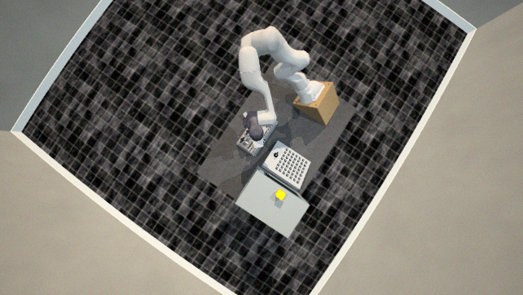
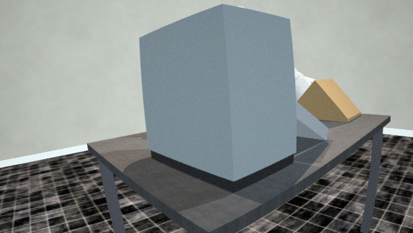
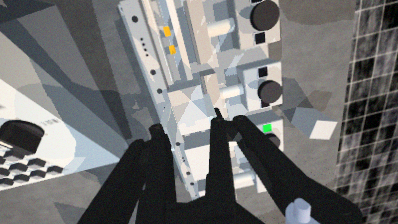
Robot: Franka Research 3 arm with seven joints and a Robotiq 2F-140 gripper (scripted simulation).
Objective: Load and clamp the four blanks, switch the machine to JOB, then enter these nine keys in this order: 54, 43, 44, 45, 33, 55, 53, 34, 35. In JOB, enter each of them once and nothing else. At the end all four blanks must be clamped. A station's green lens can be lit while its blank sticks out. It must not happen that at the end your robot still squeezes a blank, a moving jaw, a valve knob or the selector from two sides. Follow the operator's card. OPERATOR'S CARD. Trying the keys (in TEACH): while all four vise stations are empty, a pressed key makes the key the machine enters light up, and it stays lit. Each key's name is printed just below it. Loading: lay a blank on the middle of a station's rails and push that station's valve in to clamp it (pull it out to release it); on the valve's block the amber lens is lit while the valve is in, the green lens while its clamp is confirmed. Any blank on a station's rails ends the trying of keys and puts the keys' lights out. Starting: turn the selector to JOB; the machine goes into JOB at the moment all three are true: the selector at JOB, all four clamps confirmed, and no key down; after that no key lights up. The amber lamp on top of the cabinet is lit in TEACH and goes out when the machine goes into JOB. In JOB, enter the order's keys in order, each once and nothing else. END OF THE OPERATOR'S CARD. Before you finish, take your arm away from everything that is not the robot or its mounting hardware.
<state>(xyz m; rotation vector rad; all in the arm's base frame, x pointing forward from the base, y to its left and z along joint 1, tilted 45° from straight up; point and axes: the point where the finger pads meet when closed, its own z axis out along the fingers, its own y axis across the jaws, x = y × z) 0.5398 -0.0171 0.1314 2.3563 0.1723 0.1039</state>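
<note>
My gripper (image 3: 190, 108) is over the vise fixture (image 1: 244, 147) (image 3: 131, 37), its fingers part-way together around a pale blank (image 3: 192, 107); fingers and blank partly overlap the rails, so its seating is unclear. Dark round valves (image 3: 265, 16) (image 3: 270, 91) stand on white blocks at the right in the wrist view. A green lens (image 3: 267, 128) is lit beside the lower, partly hidden valve. Square lenses by the upper valves look dark. The keypad (image 1: 292, 167) has its selector (image 1: 276, 155) (image 3: 22, 135) in the corner. The amber lamp (image 1: 280, 195) is lit yellow.
The tall cabinet (image 1: 265, 200) (image 2: 190, 96) stands behind the keypad. A small white-topped block (image 3: 322, 129) is right of the valves in the wrist view. The arm's wooden base (image 1: 327, 106) (image 2: 325, 100) is at the table's far end. The fixture is largely hidden in the exterior view.
</note>
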